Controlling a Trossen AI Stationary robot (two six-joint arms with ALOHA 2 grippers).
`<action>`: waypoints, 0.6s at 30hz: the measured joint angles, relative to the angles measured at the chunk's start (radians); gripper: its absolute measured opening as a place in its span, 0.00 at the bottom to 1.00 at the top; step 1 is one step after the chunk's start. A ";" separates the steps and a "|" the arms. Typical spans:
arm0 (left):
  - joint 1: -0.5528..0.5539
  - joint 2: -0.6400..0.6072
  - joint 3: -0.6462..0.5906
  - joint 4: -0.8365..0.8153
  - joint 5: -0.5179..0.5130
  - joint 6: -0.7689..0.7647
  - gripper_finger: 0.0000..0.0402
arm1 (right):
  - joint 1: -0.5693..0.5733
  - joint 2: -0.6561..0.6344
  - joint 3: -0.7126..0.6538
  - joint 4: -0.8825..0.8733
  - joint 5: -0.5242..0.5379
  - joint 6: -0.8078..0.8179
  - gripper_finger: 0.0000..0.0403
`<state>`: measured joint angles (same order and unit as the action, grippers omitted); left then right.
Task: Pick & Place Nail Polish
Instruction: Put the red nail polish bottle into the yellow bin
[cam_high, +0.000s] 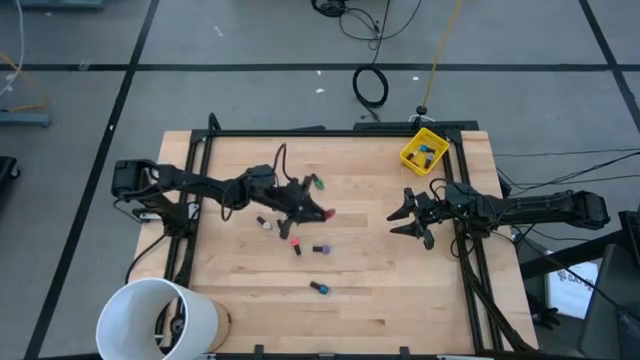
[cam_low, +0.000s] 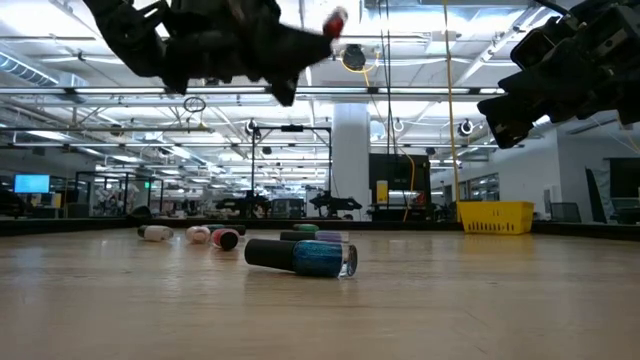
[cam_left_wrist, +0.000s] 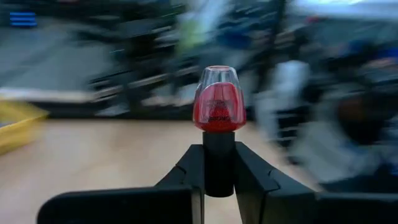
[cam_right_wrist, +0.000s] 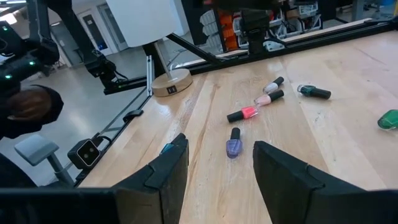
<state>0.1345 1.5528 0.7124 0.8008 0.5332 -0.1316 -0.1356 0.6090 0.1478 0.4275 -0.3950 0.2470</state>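
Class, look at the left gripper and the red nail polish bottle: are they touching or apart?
Touching. The left wrist view shows the left gripper with both fingers pressed against the dark cap of the red nail polish bottle, holding it clear of the table.

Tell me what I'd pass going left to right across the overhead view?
White bucket → pale nail polish bottle → left gripper shut on red nail polish bottle → open right gripper → yellow bin.
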 joint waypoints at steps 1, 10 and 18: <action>0.000 0.009 0.000 0.039 0.053 -0.033 0.10 | 0.000 0.000 0.000 -0.001 0.000 0.000 0.42; -0.087 0.032 0.001 0.338 0.295 -0.313 0.10 | 0.000 0.000 0.000 -0.001 0.000 0.002 0.42; -0.235 0.032 0.030 0.313 0.110 -0.125 0.10 | 0.000 0.001 0.000 -0.001 0.000 0.000 0.42</action>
<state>-0.1000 1.5844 0.7419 1.1141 0.6437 -0.2566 -0.1356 0.6100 0.1478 0.4263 -0.3948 0.2466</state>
